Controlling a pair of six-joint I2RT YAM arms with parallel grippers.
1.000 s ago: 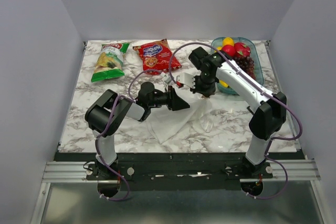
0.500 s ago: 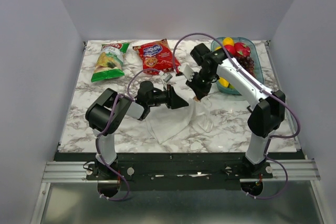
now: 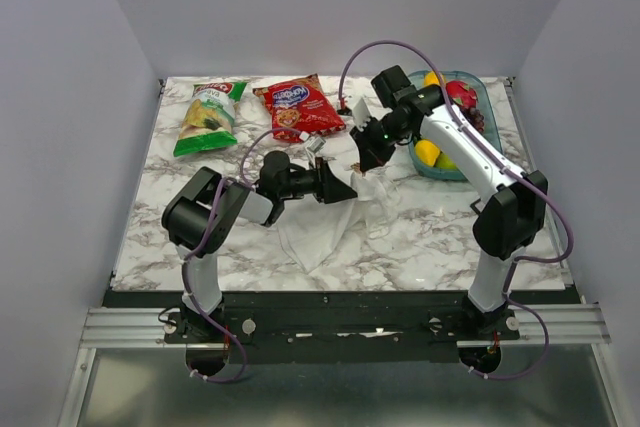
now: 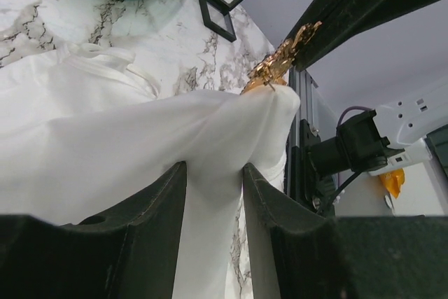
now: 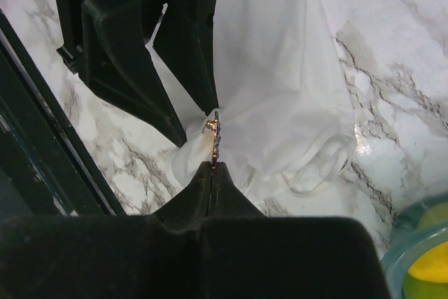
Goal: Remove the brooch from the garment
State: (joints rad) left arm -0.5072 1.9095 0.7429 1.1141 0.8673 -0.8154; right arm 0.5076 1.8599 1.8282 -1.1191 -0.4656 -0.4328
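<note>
Pinching the brooch [image 5: 215,138] edge-on between its closed fingertips, the right gripper [image 5: 213,167] holds it above the marble table [image 3: 160,217], just in front of the left gripper [image 4: 214,176], whose two fingers stand part open at a fold of the white garment [image 4: 105,138]. The brooch touches a drawn-up peak of that cloth; whether its pin is free cannot be told. The garment's remainder lies crumpled near a teal fruit bowl [image 3: 450,175].

White garment [image 4: 126,145], gold brooch [image 4: 280,61], marbled table [image 3: 150,217].
</note>
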